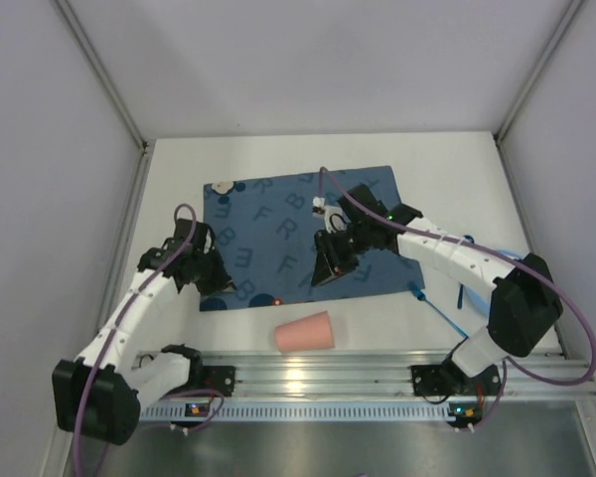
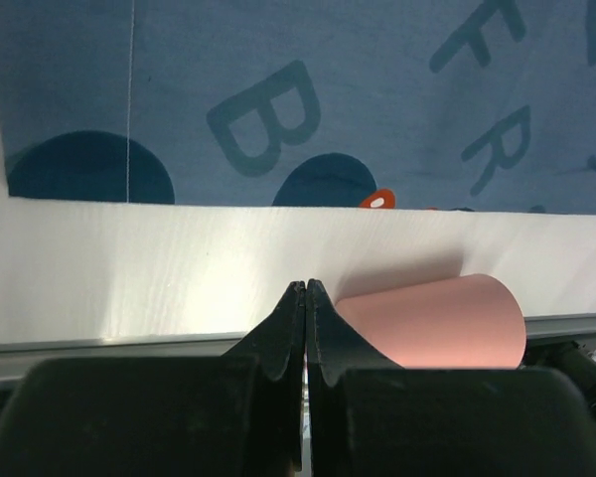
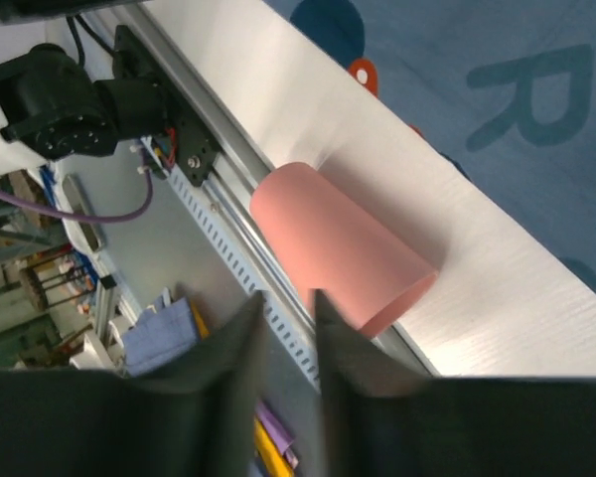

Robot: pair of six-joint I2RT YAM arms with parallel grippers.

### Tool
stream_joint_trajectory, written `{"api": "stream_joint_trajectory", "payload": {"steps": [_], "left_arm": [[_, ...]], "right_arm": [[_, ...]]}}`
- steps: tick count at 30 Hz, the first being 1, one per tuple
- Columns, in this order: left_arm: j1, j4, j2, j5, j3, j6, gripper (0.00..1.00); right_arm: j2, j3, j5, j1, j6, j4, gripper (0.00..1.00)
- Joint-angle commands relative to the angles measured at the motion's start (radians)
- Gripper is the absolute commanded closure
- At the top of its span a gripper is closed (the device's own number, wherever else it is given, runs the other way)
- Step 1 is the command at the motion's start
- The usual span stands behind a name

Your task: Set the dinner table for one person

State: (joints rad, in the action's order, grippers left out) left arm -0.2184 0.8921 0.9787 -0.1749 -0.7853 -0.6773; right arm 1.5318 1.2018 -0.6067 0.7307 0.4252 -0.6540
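Starting the cup step, probably: cup (image 1: 304, 334) lies tipped on table (image 1: 447, 179), just near of mat (image 1: 278, 219). Left gripper (image 2: 306, 288) is pressed together and empty, right gripper (image 3: 288, 303) slightly spread and empty. Next move needs a grasp, then standing it upright.

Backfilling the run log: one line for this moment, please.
pink cup: on its side on dinner table, off placemat, by its near edge | left pincer: shut, empty | right pincer: slightly open, empty
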Motion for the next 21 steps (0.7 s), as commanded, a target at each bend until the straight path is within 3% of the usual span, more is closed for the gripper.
{"api": "stream_joint_trajectory", "payload": {"steps": [1, 2, 4, 5, 12, 21], "left_arm": [[0.004, -0.120, 0.110, -0.051, -0.057, 0.030, 1.00], [0.005, -0.134, 0.148, -0.075, -0.072, 0.004, 1.00], [0.005, -0.172, 0.167, -0.126, -0.101, -0.017, 1.00], [0.004, -0.194, 0.172, -0.142, -0.106, -0.027, 1.00], [0.004, -0.216, 0.267, -0.153, -0.131, 0.005, 1.00], [0.004, -0.142, 0.250, -0.127, -0.140, 0.035, 1.00]], "right_arm": [[0.027, 0.010, -0.064, -0.005, -0.006, -0.073, 0.63], [0.016, -0.013, -0.045, -0.007, -0.006, -0.084, 0.33], [-0.013, -0.047, -0.012, -0.010, -0.008, -0.122, 0.17], [-0.034, -0.070, -0.002, -0.022, -0.008, -0.124, 0.03], [-0.177, -0.303, -0.063, -0.076, 0.144, 0.017, 0.00], [-0.281, -0.550, -0.154, -0.031, 0.473, 0.457, 0.00]]}}
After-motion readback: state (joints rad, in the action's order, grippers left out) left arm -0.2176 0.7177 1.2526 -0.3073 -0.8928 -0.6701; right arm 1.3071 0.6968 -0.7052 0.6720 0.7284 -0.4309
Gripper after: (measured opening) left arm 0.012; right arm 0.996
